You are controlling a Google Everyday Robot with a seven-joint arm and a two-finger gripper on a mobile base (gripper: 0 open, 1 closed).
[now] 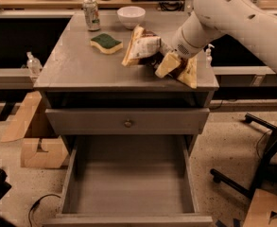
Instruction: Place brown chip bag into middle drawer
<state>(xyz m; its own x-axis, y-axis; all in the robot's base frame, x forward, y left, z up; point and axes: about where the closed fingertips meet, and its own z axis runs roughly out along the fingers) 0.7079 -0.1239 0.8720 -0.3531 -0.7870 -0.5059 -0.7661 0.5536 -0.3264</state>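
Note:
The brown chip bag (pixel 142 44) lies crinkled on the cabinet top, right of centre, with its white printed panel and yellow edges facing me. My gripper (pixel 177 78) is at the bag's right end, low over the top. Its two cream fingers (pixel 168 64) stand apart, with only one in view, in front of the bag. The white arm comes in from the upper right. The middle drawer (pixel 128 186) is pulled out below, a wide grey tray with a bare floor and nothing in it.
A green-yellow sponge (pixel 106 42), a white bowl (pixel 131 17) and a can (pixel 91 14) stand on the cabinet top. A shut drawer front with a round knob (pixel 127 123) is above the open tray. Cardboard boxes (pixel 36 136) are at the left and a chair base (pixel 251 174) at the right.

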